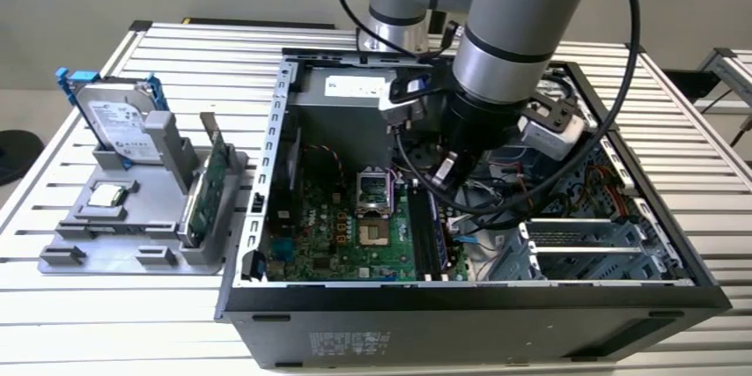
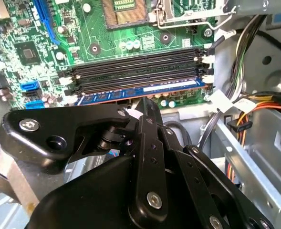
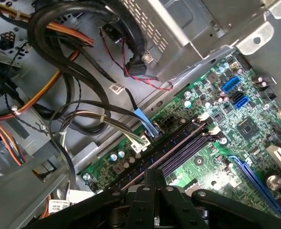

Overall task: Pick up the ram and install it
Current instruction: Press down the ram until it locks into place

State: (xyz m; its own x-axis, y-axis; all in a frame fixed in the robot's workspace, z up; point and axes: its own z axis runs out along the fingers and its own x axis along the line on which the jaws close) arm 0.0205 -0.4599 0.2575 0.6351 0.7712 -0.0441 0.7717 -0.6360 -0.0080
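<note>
a: arm (image 1: 499,50) reaches down into the open pc case (image 1: 470,292) in the exterior view, gripper (image 1: 445,173) low over the motherboard (image 1: 341,235). hard drive (image 1: 118,121) and green card (image 1: 210,184) sit in the grey holder (image 1: 106,217) on the exterior view's left.

b: where's the ram?

a: second wrist view has the ram (image 2: 145,91) lying along the memory slot nearest the gripper (image 2: 142,114), fingers closed on its edge. first wrist view: gripper (image 3: 154,179) right at the slots (image 3: 178,152), cables (image 3: 73,114) beside them.
</note>
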